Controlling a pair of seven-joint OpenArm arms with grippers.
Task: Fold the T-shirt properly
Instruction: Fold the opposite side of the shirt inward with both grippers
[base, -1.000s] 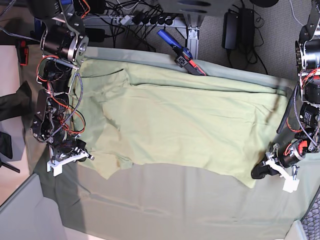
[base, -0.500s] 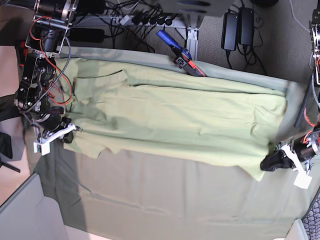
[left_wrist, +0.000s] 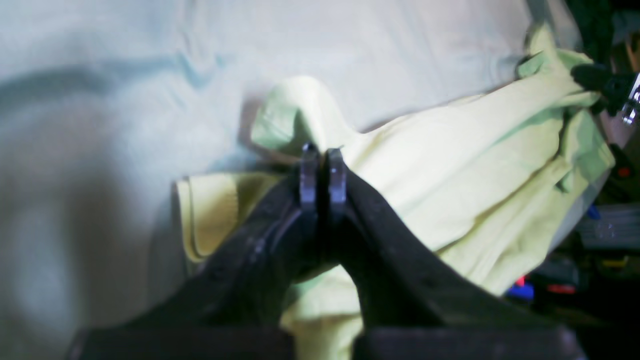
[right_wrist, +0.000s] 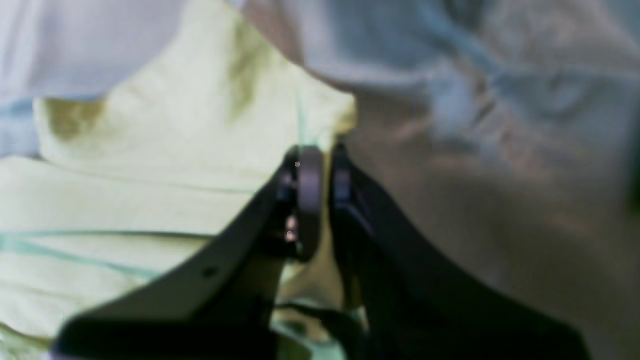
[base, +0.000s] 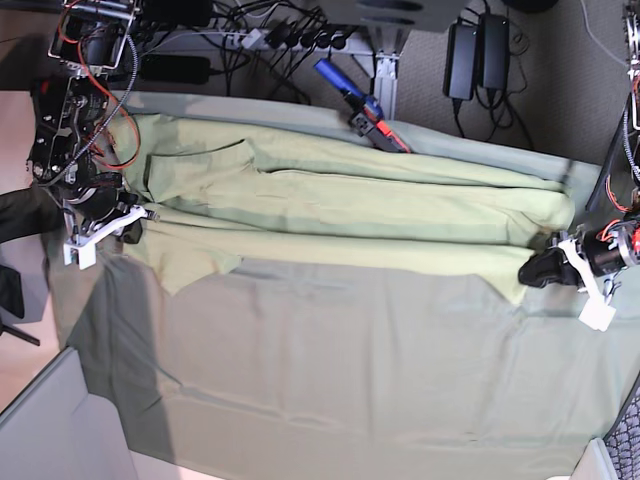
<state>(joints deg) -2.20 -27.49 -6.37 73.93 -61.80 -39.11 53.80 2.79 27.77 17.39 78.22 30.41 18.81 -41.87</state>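
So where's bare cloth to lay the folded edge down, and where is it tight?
The free patch is the table cloth on the near side of the T-shirt, between the right gripper and left gripper. It is crowded along the far edge: clamp and cables.

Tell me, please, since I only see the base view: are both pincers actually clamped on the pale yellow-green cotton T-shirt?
Observer: The left wrist view shows the left pincer shut, with a fold of the pale yellow-green cotton T-shirt nipped at its tips.
Operator: And the right one?
Observer: In the right wrist view the right pincer is shut too, at the shirt's edge; the picture is too blurred to show the cloth between the tips.
Operator: Is anything bunched near the left pincer?
Observer: Yes, a hemmed layer curls under just beside it, lying on the grey-green table cloth.
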